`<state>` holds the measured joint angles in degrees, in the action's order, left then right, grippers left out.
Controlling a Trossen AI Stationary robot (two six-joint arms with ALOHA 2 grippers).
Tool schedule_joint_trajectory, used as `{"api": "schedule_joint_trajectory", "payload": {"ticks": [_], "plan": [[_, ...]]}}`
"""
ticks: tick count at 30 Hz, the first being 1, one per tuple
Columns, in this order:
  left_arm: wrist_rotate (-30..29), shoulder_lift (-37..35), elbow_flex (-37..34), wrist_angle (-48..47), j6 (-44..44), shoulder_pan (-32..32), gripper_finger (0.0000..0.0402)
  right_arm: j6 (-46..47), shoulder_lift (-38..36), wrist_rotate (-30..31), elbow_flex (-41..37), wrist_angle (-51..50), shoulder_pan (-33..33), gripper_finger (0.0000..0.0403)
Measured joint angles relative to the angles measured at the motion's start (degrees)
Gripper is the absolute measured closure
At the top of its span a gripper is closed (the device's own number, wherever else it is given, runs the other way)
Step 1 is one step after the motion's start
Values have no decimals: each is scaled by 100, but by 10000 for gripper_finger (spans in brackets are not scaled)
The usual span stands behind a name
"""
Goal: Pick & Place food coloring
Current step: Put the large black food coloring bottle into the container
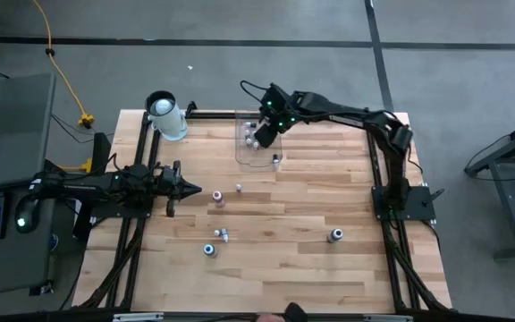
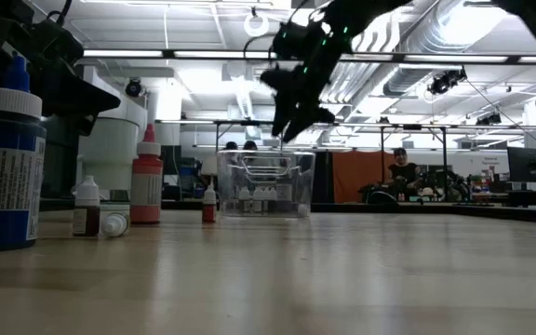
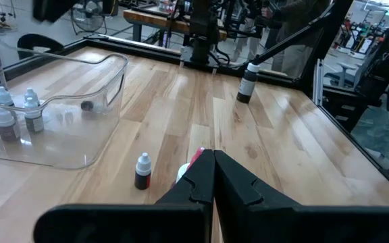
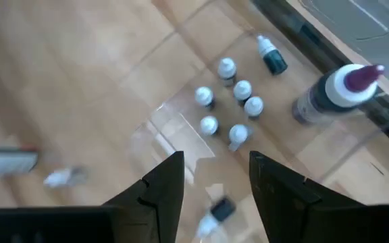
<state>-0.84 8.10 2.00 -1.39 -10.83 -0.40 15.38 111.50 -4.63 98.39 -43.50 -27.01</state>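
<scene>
You're looking at a white cylinder (image 1: 166,117) sitting upper left and a clear bin (image 1: 259,143) sitting top center.

food coloring (image 4: 225,108): tiny white-capped bottles | cluster upright in bin | others scattered on table

One clear bin (image 1: 259,154), one white cylinder (image 1: 166,117), several small dropper bottles (image 4: 209,125).

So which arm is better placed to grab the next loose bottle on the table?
Probably the left. The left gripper, fingers shut, is held well above the table near the loose bottles, while the right gripper hangs open and empty over the clear bin.
</scene>
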Motion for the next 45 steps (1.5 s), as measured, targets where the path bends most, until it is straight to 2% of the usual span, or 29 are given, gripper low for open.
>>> {"api": "schedule_joint_trajectory", "payload": {"ticks": [8,13,23,28,32,38,41,45], "plan": [[2,0,0,0,0,2,401,-144,-1068,197,2,-1101,438,246],[4,0,0,0,0,2,401,41,-1525,600,2,-1953,941,246],[7,0,0,0,0,2,401,979,-2100,1181,2,-3461,2062,246],[9,0,0,0,0,1,401,1568,-2448,1517,-88,-3735,2499,246],[9,0,0,0,0,2,401,1768,-3132,1511,-1150,-2740,2824,247],[12,0,0,0,0,1,401,2210,-4441,749,-3415,-1186,3298,247],[13,0,0,0,0,2,401,2465,-5052,491,-4230,-943,3720,247],[20,0,0,0,0,1,401,2463,-5540,-290,-4824,-1065,4192,247]]}}
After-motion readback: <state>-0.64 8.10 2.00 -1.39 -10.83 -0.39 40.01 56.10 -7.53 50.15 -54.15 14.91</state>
